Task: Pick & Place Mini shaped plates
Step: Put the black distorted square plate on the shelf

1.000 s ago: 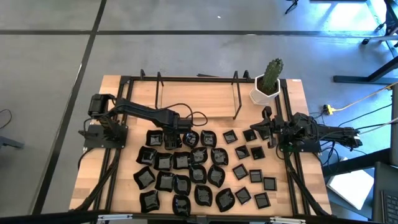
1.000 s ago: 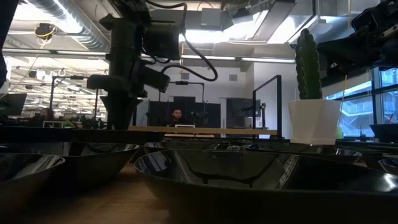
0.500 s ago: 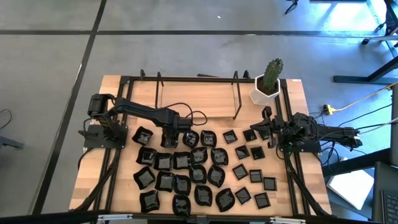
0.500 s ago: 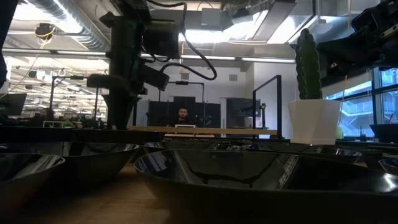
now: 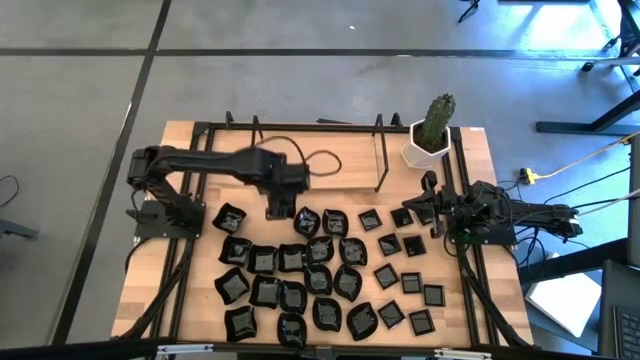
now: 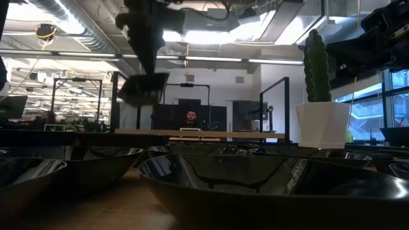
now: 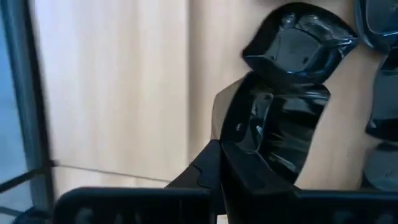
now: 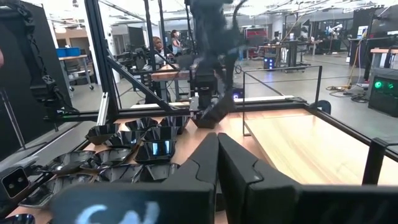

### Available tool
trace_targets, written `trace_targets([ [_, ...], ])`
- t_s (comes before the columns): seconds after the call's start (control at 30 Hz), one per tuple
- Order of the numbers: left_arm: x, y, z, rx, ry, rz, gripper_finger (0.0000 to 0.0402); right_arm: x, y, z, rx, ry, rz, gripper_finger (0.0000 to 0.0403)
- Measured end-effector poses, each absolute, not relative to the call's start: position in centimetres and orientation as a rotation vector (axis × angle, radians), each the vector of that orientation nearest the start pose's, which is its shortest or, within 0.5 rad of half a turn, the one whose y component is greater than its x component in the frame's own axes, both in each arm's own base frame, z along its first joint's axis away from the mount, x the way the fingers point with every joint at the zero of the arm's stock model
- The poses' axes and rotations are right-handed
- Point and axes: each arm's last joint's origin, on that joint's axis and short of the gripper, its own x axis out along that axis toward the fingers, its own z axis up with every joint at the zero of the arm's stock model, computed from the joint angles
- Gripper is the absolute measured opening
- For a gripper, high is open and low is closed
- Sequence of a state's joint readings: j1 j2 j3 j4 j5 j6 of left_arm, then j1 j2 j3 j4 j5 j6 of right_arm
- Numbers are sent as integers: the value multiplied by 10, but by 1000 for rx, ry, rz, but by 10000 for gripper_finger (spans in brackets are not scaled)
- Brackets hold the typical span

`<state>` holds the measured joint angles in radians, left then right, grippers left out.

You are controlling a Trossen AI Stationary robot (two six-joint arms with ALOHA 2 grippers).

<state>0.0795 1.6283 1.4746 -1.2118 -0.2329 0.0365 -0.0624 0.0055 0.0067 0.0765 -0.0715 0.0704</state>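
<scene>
Dozens of mini shaped plates (image 5: 320,280), glossy and black, lie spread over the near half of the wooden table. My left gripper (image 5: 279,207) hangs above the far left corner of that spread, shut on one squarish plate (image 7: 283,124), which also shows lifted in the low view (image 6: 144,89) and in the right wrist view (image 8: 209,116). Another plate (image 7: 300,46) lies on the wood below it. My right gripper (image 5: 431,213) rests shut at the table's right side, its fingers (image 8: 217,155) level and touching nothing. My left gripper pinches the squarish plate by one rim (image 7: 258,155) between its two fingers. The fingers come from above, pointing steeply down. The plate hangs tilted below them, clear of the table and of the other plates.
A white pot with a green cactus (image 5: 430,138) stands at the far right corner. A black metal frame (image 5: 320,128) runs around the table, with upright bars along the far side. Bare wood (image 5: 330,165) lies between the plates and the far bar. A person (image 6: 189,119) sits beyond the table.
My left gripper has shut on a plate at the far left of the spread and risen straight up with it, tipping a little; the plate now hangs clear of the table. A neighbouring plate has slid a short way toward the table's left edge.
</scene>
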Motion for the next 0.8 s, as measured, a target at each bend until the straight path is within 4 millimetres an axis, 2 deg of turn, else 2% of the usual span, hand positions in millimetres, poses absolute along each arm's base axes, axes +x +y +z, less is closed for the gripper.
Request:
trace_targets([
  [0.1,304,41,310,141,1351,254,1,97,-4,173,65,-77,12,11],
  [0.23,301,52,319,138,1348,274,2,97,-4,173,65,-77,12,11],
  [0.63,299,57,322,172,1365,295,2,97,-4,173,65,-78,12,11],
  [0.8,299,81,321,227,1344,388,2,97,-4,173,65,-77,11,11],
])
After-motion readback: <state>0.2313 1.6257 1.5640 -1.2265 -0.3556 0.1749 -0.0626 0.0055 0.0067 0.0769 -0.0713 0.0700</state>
